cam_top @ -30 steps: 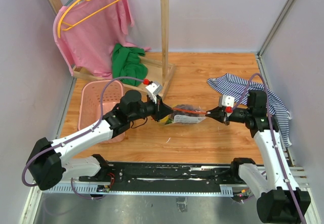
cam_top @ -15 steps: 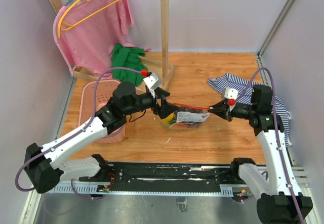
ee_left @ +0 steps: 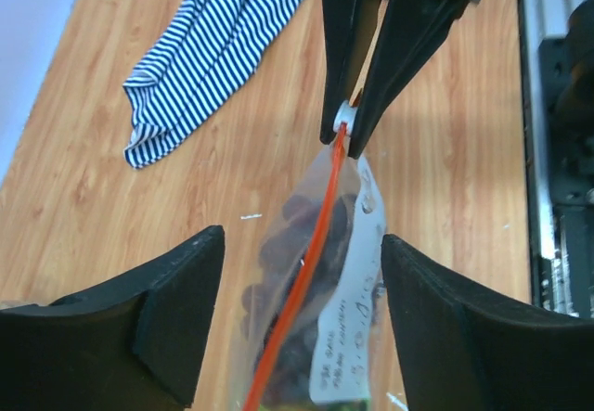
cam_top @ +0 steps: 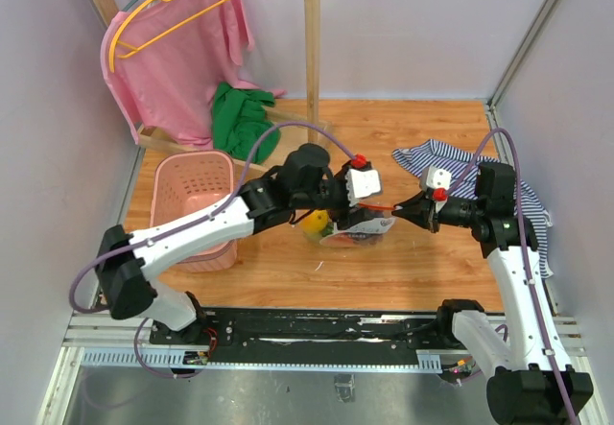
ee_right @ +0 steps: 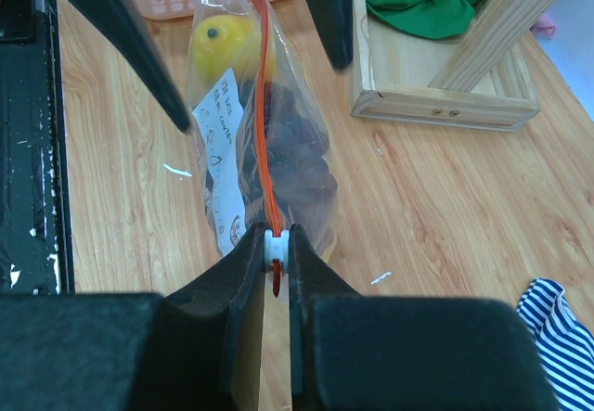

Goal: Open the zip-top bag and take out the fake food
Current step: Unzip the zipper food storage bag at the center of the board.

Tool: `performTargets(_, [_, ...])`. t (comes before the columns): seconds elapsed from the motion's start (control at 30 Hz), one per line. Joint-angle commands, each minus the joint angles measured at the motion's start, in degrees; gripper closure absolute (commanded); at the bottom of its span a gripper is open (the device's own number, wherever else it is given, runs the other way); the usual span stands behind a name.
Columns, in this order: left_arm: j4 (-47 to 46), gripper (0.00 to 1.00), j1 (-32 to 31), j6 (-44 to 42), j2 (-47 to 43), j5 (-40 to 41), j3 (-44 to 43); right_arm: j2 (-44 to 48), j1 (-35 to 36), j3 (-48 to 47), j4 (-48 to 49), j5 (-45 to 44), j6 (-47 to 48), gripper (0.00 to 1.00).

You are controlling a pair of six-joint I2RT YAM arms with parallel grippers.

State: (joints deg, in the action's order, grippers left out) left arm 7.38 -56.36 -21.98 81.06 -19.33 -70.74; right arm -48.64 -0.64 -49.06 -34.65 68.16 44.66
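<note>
Right hand (ee_right: 276,255) is pinching the white slider (ee_left: 344,112) at the right end of the zip strip (ee_right: 260,77), fingers pressed tight on it. Left hand (ee_left: 302,263) is sitting spread wide, one finger each side of the zip-top bag (cam_top: 357,225). It isn't touching plastic in the left wrist view, with gaps showing on both sides.

Bag is sitting about mid-bench (cam_top: 288,281), a touch toward the near edge, between the pink basket (cam_top: 187,204) on the left side and the striped cloth (ee_left: 213,49) by the right edge. Can't tell if its bottom is resting on the wood or hanging from the slider.

Key geometry: the strip is running left-right across the bench, straight from the right hand's pinch into the left hand's gap. So the long axis is lining up with both hands, and the left hand is the one nearer the strip's free end. Strip is lying roughly centred in that gap, white label (ee_right: 218,123) facing the near edge.

Fake food (ee_left: 283,244) is all sitting inside. The yellow fruit (ee_right: 221,44) is at the end away from the slider, the dark grape bunch (ee_right: 302,165) in the middle.

My read: opening step, early on. Left hand is needing to close on the top edge by the strip, so the two hands can pull apart along that axis. Risk: it grabs only loose film below the strip, so the bag stretches or slips instead of the slider travelling. Can't tell if the zip is already partly open.
</note>
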Motion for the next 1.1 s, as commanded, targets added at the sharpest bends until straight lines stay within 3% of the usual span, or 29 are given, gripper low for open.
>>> performTargets(0.0, [10.8, 0.32, -1.1, -8.2, 7.6, 0.6, -8.3, 0.2, 1.2, -0.7, 0.2, 2.8, -0.4, 0.99])
performTargets(0.17, [16.3, 0.51, -1.6, -8.7, 13.2, -1.8, -13.4, 0.0, 1.3, -0.7, 0.2, 2.3, -0.2, 0.99])
performTargets(0.3, [15.2, 0.83, -1.6, -7.8, 13.5, -2.9, -13.3, -0.4, 1.5, -0.7, 0.2, 2.0, -0.2, 0.99])
performTargets(0.43, [10.0, 0.96, -1.6, -5.2, 10.4, -3.1, -10.3, -0.5, 1.6, -0.9, 0.2, 1.9, -0.5, 0.98])
performTargets(0.53, [5.2, 1.00, -1.4, -2.3, 7.9, -2.3, -7.0, -0.5, 1.5, -1.1, 0.3, 1.5, -1.2, 0.82])
performTargets(0.63, [-0.2, 1.00, -0.4, 1.7, 5.2, -2.4, -3.1, -0.5, 1.5, -1.3, 0.8, 0.9, -3.1, 0.46])
performTargets(0.73, [-6.3, 1.00, 1.3, 6.4, 2.0, -4.0, 1.6, -0.4, 1.5, -1.2, 1.9, 1.6, -4.3, 0.25])
performTargets(0.83, [-12.3, 1.00, 1.8, 9.4, -1.0, -4.9, 6.3, -0.4, 1.5, 0.1, 4.9, 3.0, -6.9, 0.17])
performTargets(0.97, [-17.4, 1.00, 1.8, 12.2, -3.4, -5.5, 9.9, -0.9, 1.5, 3.7, 13.5, 6.2, -13.2, 0.14])
performTargets(1.07, [-19.2, 1.00, 1.8, 13.4, -3.9, -5.6, 10.8, -1.7, 1.9, 6.4, 23.4, 9.1, -23.3, 0.13])
